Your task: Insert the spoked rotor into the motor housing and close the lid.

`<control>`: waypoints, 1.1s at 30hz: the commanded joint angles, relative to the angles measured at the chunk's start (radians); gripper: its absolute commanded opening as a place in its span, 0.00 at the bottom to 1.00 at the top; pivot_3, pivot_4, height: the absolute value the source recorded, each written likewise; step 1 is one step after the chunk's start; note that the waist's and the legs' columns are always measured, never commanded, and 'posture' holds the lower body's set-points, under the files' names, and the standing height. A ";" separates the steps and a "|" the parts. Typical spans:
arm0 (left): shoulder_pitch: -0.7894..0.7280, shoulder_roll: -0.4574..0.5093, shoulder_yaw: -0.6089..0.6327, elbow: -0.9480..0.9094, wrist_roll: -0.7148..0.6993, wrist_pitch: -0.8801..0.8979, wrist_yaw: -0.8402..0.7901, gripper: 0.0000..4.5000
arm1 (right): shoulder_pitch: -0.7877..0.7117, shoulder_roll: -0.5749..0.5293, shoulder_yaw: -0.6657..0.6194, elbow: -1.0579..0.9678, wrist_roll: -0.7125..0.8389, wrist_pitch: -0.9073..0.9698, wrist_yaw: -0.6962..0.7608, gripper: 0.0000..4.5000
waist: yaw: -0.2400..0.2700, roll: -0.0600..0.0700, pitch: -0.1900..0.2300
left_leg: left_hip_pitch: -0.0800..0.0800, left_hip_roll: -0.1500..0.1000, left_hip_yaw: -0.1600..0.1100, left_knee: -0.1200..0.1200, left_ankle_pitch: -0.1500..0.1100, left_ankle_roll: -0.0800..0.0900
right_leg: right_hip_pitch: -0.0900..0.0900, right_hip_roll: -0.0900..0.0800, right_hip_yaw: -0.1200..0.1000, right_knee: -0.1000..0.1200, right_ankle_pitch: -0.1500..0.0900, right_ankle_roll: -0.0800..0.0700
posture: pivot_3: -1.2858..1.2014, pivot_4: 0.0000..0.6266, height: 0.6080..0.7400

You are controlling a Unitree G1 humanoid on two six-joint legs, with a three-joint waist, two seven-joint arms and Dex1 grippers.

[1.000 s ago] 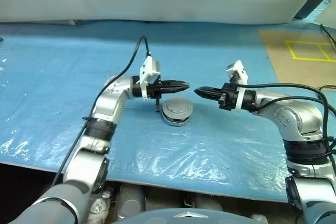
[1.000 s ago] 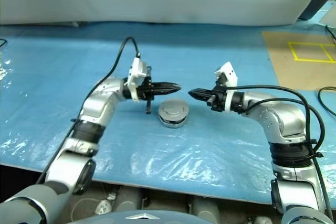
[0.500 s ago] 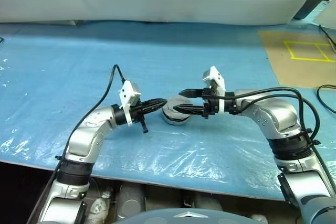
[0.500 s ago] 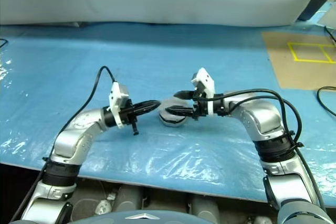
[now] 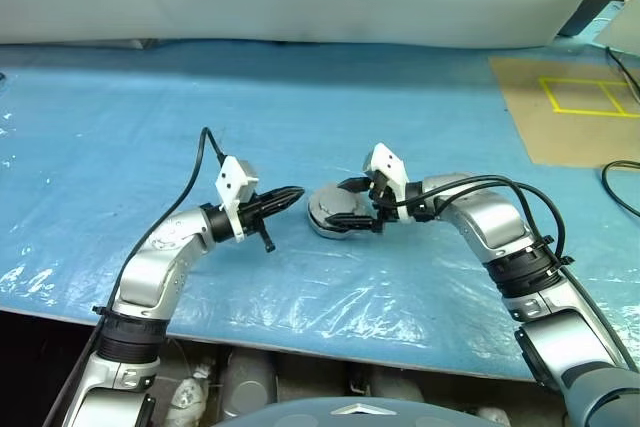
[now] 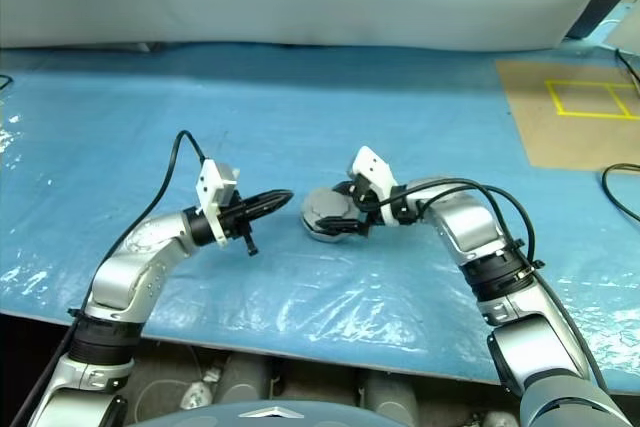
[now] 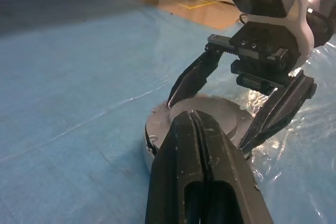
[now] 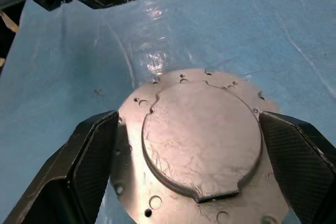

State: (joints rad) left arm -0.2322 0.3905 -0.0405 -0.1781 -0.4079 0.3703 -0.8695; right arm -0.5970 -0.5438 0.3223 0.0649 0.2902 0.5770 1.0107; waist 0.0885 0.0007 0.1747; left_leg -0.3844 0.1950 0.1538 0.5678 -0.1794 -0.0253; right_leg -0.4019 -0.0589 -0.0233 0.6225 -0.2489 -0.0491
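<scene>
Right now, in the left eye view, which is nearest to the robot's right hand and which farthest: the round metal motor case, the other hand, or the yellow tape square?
1. The closed motor housing, between the right hand's open fingers.
2. The left hand, shut, just across the housing on the robot's left.
3. The yellow tape square, far off on the brown board at the back right.
</scene>
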 commanded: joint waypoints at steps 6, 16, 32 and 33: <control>0.013 0.005 -0.024 -0.028 0.013 -0.051 -0.002 0.00 | 0.023 0.004 0.012 0.018 -0.052 -0.046 0.022 0.99 | -0.005 0.000 0.000 | 0.001 0.000 0.000 0.002 0.000 0.000 | 0.001 0.000 0.000 0.001 0.000 0.000 | 0.52 0.24 1.00; 0.000 0.026 -0.010 0.036 0.016 -0.105 -0.031 0.00 | 0.033 0.024 0.029 0.018 -0.105 -0.102 0.025 0.37 | -0.017 0.000 -0.001 | 0.001 0.001 0.000 0.003 0.000 0.001 | 0.002 0.000 0.000 0.001 0.000 0.000 | 0.52 0.24 1.00; 0.035 0.033 -0.016 0.066 0.018 -0.157 -0.034 0.00 | -0.013 0.033 -0.041 0.084 -0.102 -0.077 0.033 0.09 | -0.020 0.000 -0.001 | 0.002 0.002 0.000 0.004 0.000 0.000 | 0.003 0.001 0.000 0.002 0.000 0.000 | 0.52 0.24 1.00; 0.036 0.033 -0.018 0.067 0.020 -0.160 -0.034 0.00 | -0.016 0.025 -0.052 0.078 -0.089 -0.065 0.046 0.09 | -0.020 0.000 -0.001 | 0.002 0.002 0.000 0.004 0.000 0.000 | 0.003 0.001 0.000 0.002 0.000 0.000 | 0.52 0.24 1.00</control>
State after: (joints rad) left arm -0.1963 0.4167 -0.0658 -0.0928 -0.3883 0.2357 -0.8939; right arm -0.6081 -0.4987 0.2888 0.1379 0.1947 0.4937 1.0423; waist 0.0685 0.0010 0.1738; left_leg -0.3824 0.1970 0.1540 0.5719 -0.1796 -0.0252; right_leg -0.3987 -0.0578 -0.0232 0.6244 -0.2489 -0.0494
